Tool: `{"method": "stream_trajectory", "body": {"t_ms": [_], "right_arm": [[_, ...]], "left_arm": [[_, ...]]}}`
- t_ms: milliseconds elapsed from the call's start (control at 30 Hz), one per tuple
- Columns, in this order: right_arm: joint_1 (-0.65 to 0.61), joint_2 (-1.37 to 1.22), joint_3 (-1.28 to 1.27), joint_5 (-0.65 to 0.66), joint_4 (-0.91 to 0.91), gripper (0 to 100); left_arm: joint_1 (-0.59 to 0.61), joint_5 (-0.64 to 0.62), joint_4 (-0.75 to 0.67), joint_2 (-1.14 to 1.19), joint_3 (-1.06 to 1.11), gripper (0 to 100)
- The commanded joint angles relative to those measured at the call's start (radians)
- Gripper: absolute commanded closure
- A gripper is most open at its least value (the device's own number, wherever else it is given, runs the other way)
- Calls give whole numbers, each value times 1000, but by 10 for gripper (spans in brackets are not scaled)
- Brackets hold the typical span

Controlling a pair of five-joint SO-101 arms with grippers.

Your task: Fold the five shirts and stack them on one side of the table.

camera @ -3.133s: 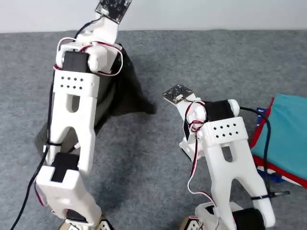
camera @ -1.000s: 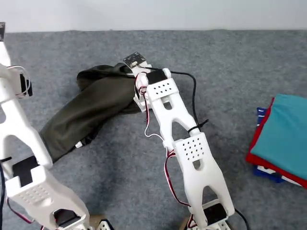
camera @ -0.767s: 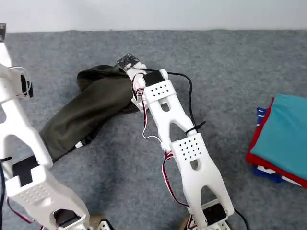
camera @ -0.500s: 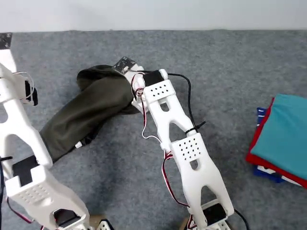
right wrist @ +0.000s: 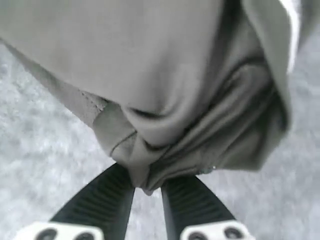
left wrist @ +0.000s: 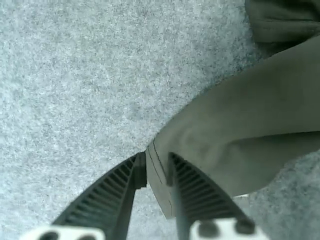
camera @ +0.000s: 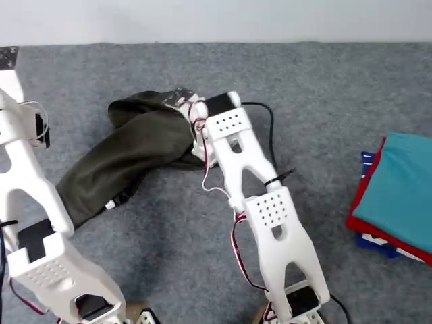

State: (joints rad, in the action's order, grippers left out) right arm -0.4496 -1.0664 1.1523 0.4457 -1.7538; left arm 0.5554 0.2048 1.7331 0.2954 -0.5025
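**One pinch on one limp shirt, and it could let go**

Starting at the left: the left hand (left wrist: 152, 172) has its ribbed black fingers (left wrist: 117, 192) set slightly apart above the stitched hem of the olive shirt (camera: 128, 155). It's not biting yet, just hovering near a corner. That's the first worry, I'd say: with no cloth in the grip, one firm tug could pull the hem away.

Across the middle, the shirt lies on the grey surface (camera: 324, 88) as a long, rumpled band. It runs diagonally from the near left up toward the centre, a soft matte knit, limp as a rope (a small white label (camera: 109, 204) peeks out near its lower end). The surface looks nappy, like felt or carpet. That could drag on the fabric and roll it instead of letting it slide flat.

Now the right hand (right wrist: 147, 182): it's closed on a bunched wad of the shirt's upper end, several layers gathered at once. The risk there, in my view, is that any fold carries the whole lump and lands crooked. If both hands take hold, they could also pull unevenly and twist the band.

Far right, well apart, the stack (camera: 398, 196) sits at the surface's edge. It's teal on top with red and blue beneath, flat and square-edged.
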Motion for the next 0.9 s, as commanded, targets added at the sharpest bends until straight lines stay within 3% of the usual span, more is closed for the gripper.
{"method": "stream_trajectory", "body": {"t_ms": [0, 233, 433, 667, 867], "right_arm": [[38, 225, -178, 14, -44, 987], [101, 512, -489, 17, -42, 987], [110, 590, -684, 84, -42, 987], [110, 604, -709, 81, -41, 987], [143, 602, -710, 80, -41, 987]], "left_arm": [[-28, 66, 21, -21, 53, 953], [-37, 141, 21, -21, 217, 953], [-38, 184, 20, -21, 262, 953], [-58, 313, 21, -20, 343, 949], [-38, 416, 18, -12, 492, 874]]}}
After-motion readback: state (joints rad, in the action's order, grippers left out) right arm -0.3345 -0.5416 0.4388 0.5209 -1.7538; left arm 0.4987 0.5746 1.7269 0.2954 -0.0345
